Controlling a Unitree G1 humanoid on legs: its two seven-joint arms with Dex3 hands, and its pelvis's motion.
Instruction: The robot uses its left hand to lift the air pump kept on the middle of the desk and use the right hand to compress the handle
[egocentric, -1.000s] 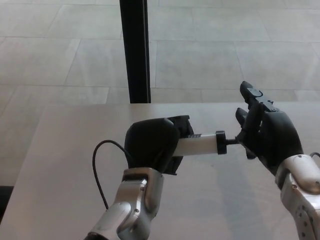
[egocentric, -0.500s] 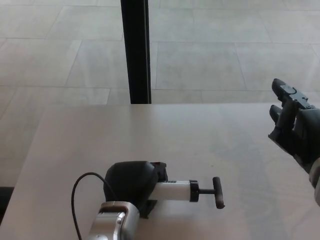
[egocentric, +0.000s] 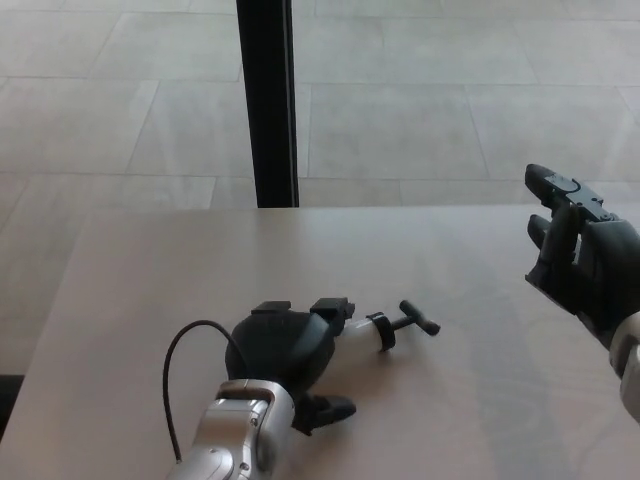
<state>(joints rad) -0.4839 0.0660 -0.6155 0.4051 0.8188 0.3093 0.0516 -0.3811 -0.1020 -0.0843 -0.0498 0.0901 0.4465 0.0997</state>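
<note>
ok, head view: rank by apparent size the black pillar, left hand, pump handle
1. black pillar, tallest by far.
2. left hand, though nearness to the camera inflates it.
3. pump handle, a small T-bar, clearly smallest.

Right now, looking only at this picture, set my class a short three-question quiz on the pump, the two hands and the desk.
1. True or false: the right hand touches the pump's handle.
2. Which hand covers the pump body? A) left B) right C) neither
3. Fill in: the thin black hose loops on the ____, to the left of the left hand.

Key: 1 false, it hangs apart, fingers spread. 2 A. 3 desk.
</note>
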